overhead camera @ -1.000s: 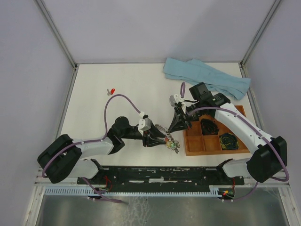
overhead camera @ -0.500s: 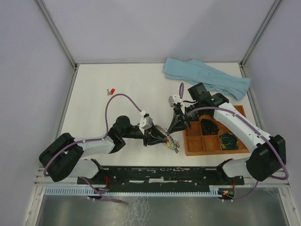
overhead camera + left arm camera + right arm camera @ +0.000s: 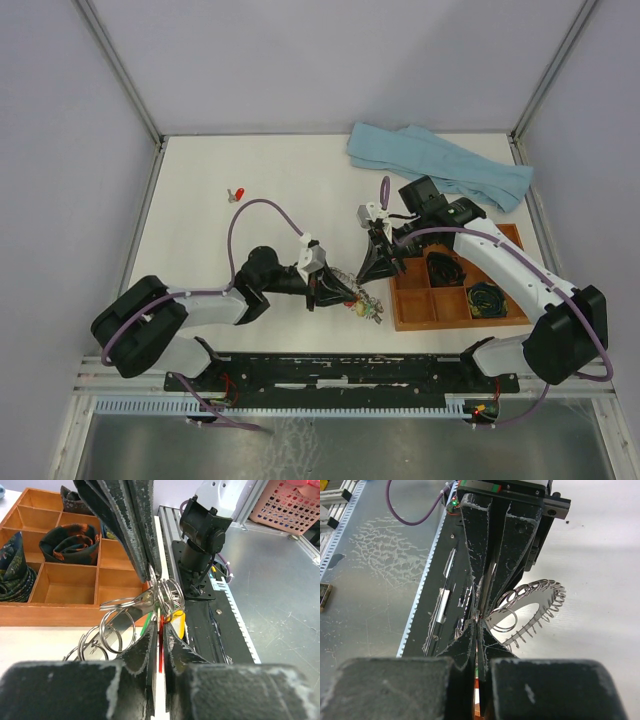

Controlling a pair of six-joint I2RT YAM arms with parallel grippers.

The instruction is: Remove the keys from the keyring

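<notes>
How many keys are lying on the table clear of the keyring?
1: a red-headed key at the far left, well away from the keyring. The coloured keys bunched beside the ring look attached; a loose one could be hidden there.

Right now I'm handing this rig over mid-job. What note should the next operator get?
Left end effector: jaws nearly together on a red key hanging from the keyring.
Right end effector: shut on the keyring, just left of the wooden tray.
Done: a loose red key lies on the table, back left.
Left: the pinched red key is not yet free, and the other keys are on the ring too.
</notes>
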